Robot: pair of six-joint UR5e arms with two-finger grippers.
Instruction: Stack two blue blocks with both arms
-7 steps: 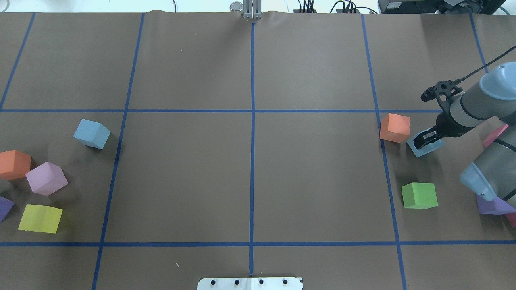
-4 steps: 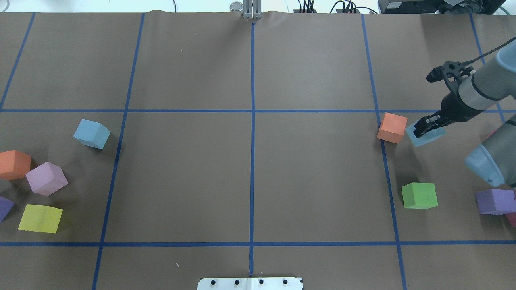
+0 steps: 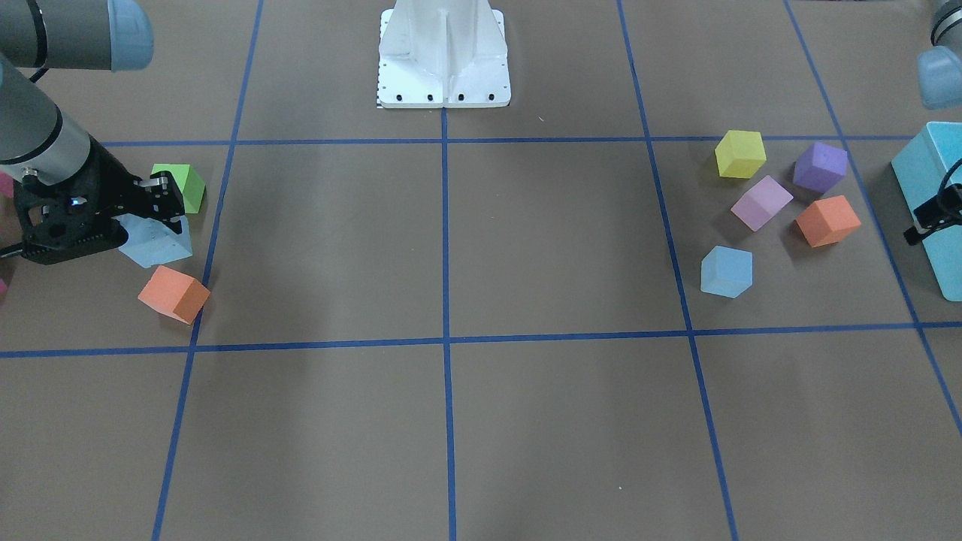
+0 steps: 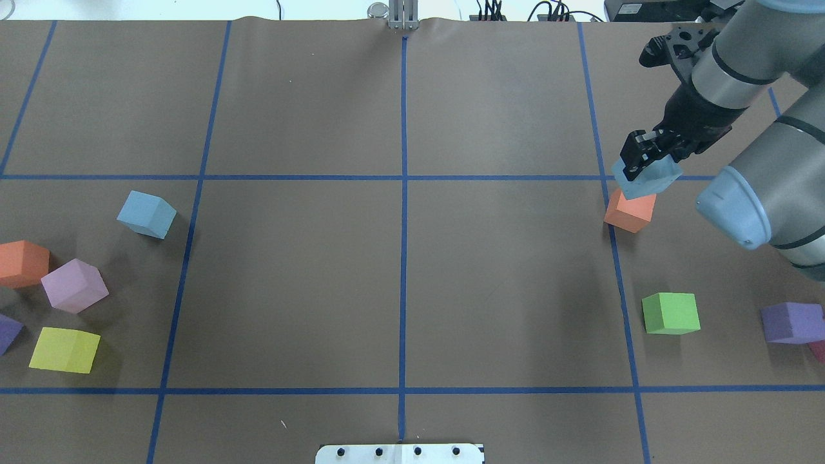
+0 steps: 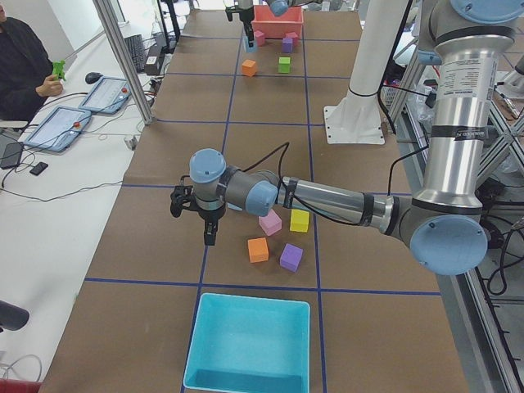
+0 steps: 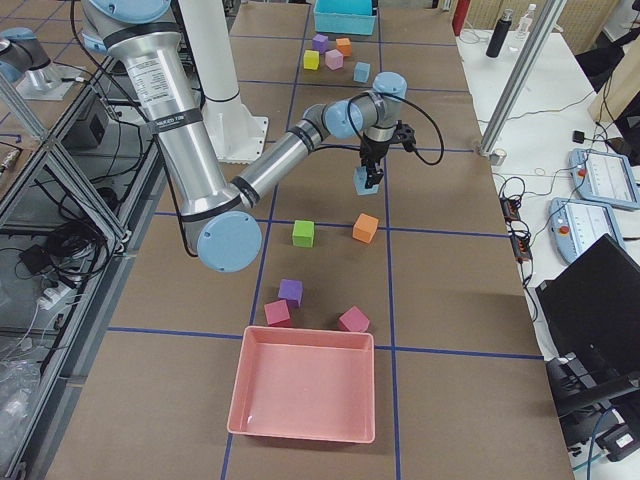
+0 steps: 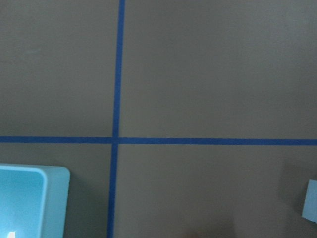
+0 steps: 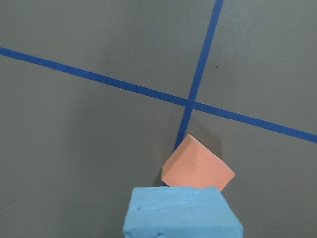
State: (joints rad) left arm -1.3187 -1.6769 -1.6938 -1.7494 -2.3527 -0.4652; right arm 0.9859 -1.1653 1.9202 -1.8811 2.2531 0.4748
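Note:
My right gripper [image 4: 643,161] is shut on one pale blue block [image 4: 650,180] and holds it in the air, just above and beyond an orange cube [image 4: 630,211]. The right wrist view shows this block [image 8: 181,214] at the bottom with the orange cube [image 8: 198,168] below it. The other blue block [image 4: 147,214] sits on the table at the left, also seen from the front [image 3: 726,272]. My left gripper [image 5: 210,236] hangs above the table near the turquoise box [image 5: 246,344]. I cannot tell whether it is open or shut.
A green cube [image 4: 670,313] and a purple cube [image 4: 791,322] lie near the right arm. Orange [image 4: 22,263], lilac [image 4: 74,285], yellow [image 4: 64,349] and purple [image 4: 8,332] cubes cluster at the left. A pink tray [image 6: 303,385] stands at the right end.
The right gripper has lifted the blue block off the table beside the orange cube and carried it up and away from the robot. The orange cube shifted slightly.

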